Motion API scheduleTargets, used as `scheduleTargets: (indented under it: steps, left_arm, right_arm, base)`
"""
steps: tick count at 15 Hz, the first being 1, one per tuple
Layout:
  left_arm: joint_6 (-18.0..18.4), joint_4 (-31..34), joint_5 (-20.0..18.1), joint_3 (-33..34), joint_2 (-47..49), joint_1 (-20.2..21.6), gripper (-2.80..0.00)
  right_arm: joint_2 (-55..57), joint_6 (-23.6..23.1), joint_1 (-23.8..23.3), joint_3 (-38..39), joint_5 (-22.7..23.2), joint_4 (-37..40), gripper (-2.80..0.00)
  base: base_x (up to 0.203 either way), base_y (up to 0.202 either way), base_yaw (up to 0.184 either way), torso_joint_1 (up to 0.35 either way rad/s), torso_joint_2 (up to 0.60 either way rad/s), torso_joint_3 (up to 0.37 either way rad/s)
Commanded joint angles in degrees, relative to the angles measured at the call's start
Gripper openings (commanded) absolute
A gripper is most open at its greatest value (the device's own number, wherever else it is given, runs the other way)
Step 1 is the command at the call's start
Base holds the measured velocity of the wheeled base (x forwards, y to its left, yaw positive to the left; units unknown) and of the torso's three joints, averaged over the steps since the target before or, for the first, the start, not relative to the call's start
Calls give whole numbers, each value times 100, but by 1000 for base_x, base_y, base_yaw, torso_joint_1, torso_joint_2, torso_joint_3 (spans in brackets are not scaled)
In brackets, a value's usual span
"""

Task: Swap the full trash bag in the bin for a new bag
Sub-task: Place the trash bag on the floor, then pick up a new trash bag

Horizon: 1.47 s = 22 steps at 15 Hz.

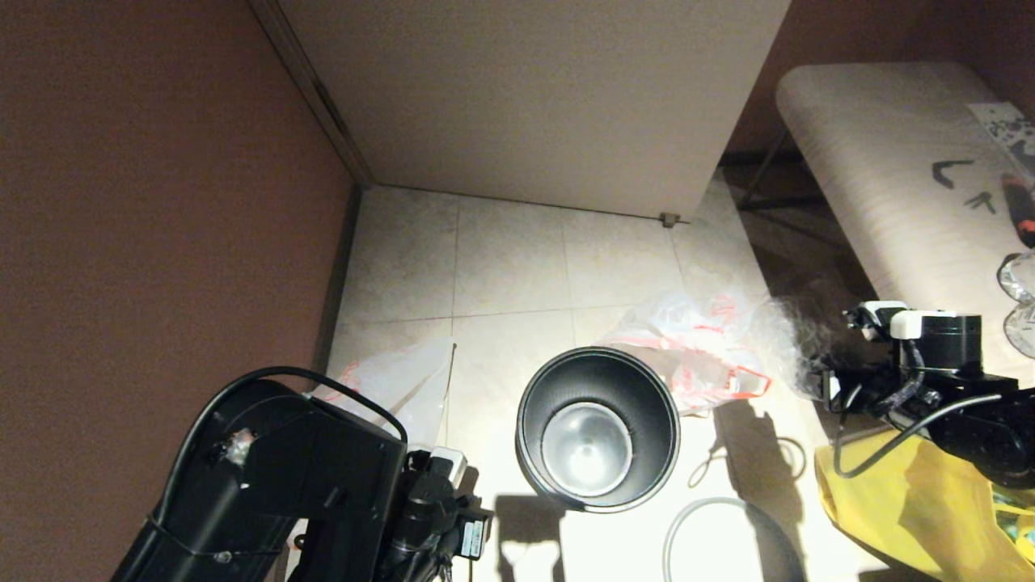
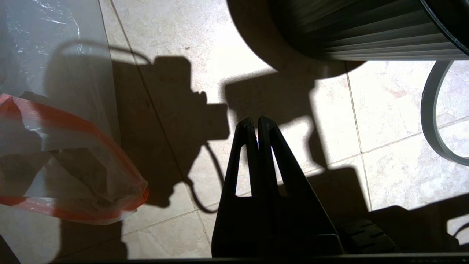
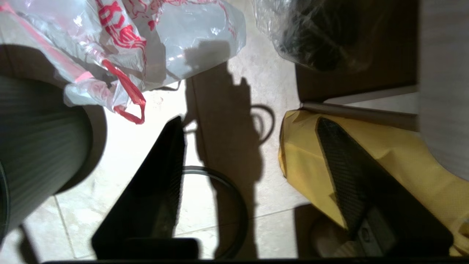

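Observation:
The bin (image 1: 598,428) stands on the tiled floor with no bag in it, its shiny metal bottom showing. Its grey rim ring (image 1: 711,533) lies loose on the floor nearer me. The full trash bag (image 1: 695,356) lies on the floor behind the bin to the right, red print and handle showing (image 3: 146,44). The limp new bag (image 1: 396,388) lies left of the bin. My left gripper (image 2: 256,123) is shut on nothing, over the floor between the new bag (image 2: 55,146) and the bin (image 2: 366,29). My right gripper (image 3: 250,120) is open and holds nothing, above the floor by the yellow bag.
A big yellow bag (image 1: 914,509) sits at the right under my right arm (image 1: 930,364). Clear crinkly wrap (image 3: 318,33) lies beside the full bag. A pale table (image 1: 889,178) stands at the far right. A white door (image 1: 534,97) and a brown wall (image 1: 162,202) close off the back and left.

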Motion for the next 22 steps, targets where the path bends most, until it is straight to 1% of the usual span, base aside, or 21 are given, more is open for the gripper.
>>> scheduleTargets:
  steps: [1, 2, 3, 6, 9, 10, 12, 14, 15, 17, 20, 22]
  left_arm:
    - [-6, -49, 12, -1, 13, 5, -280]
    - [-6, -49, 12, 5, 6, 6, -280]
    - [-6, -49, 12, 5, 14, 19, -280]
    - [10, -49, -27, -61, 81, 83, -280]
    - [29, -49, -24, -66, 111, 84, -280]
    - [29, -49, -24, -66, 120, 84, -280]
    - [38, -49, -30, -74, 138, 84, -280]
    - [29, -49, -32, -74, 138, 84, -280]
    - [29, -49, -32, -74, 138, 91, -280]
    - [29, -49, -41, -88, 152, 93, -280]
    - [38, -49, -94, -141, 186, 93, -280]
    - [38, -49, -94, -154, 190, 93, -280]
  right_arm:
    - [-721, -160, -2, 243, -6, 13, -280]
    - [-775, -357, -26, 240, -81, 37, -280]
    - [-866, -397, -30, 224, -178, 44, -280]
    - [-1423, -519, 2, 221, -200, 179, -280]
    - [-2329, -496, 273, 221, -148, 755, -280]
    - [-2701, -493, 480, 221, -144, 1061, -280]
    - [-3364, -502, 1118, 218, -277, 1714, -280]
    - [-3912, -500, 1837, 239, -662, 2168, -280]
    - [-4144, -503, 2075, 286, -807, 2388, -280]
    - [-4551, -600, 2175, 544, -973, 2561, -280]
    - [-5208, -948, 2177, 942, -1142, 2593, -280]
    - [-5620, -990, 2162, 1052, -1182, 2600, -280]
  base:
    - [0, 0, 0, 0, 0, 0]
    - [0, 0, 0, 0, 0, 0]
    - [0, 0, 0, 0, 0, 0]
    - [0, 0, 0, 0, 0, 0]
    - [0, 0, 0, 0, 0, 0]
    - [0, 0, 0, 0, 0, 0]
    - [0, 0, 0, 0, 0, 0]
    - [0, 0, 0, 0, 0, 0]
    - [0, 0, 0, 0, 0, 0]
    - [0, 0, 0, 0, 0, 0]
    - [0, 0, 0, 0, 0, 0]
    - [0, 0, 0, 0, 0, 0]
